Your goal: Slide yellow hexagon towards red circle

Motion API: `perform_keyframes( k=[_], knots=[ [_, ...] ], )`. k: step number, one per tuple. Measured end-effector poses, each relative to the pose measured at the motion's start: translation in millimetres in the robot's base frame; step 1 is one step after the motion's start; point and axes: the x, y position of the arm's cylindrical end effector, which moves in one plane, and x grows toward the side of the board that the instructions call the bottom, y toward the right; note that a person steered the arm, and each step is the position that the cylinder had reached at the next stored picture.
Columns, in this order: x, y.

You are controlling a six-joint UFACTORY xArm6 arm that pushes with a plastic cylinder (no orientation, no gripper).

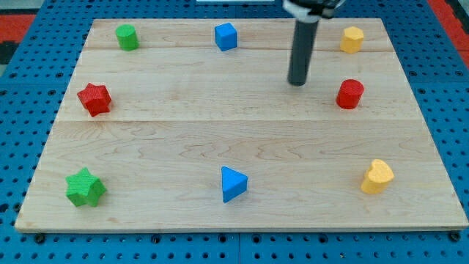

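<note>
While my tip [297, 83] rests on the wooden worktop [183, 132] near the view's top, it touches no block at all. This end effector is just a straight dark rod — it has nothing that opens or shuts, and it holds nothing. Up in the view's top right corner sits the yellow hexagon [352, 39], close to the top edge of the board and up and to the right of my tip. Below it, near the right edge, stands the red circle [350, 94], well apart from the hexagon with bare wood between them. My tip is to the left of the red circle, about level with it. Along the top edge there is also a green block [127, 37] at the left and a blue block [226, 37] near the middle. A red star [94, 99] sits by the left edge. Near the bottom edge are a green star [85, 188], a blue triangle [233, 183] and a yellow heart [377, 177]. Between all these blocks the middle of the board is wide and bare — lots of room to slide.
</note>
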Motion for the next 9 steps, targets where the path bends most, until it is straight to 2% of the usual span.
perform_keyframes(
  k=[2, 3, 4, 5, 7, 8, 9],
  knots=[
    [-5, 140],
    [-43, 195],
    [-94, 192],
    [-110, 140],
    [-86, -9],
    [-85, -2],
    [-82, 42]
  ],
)
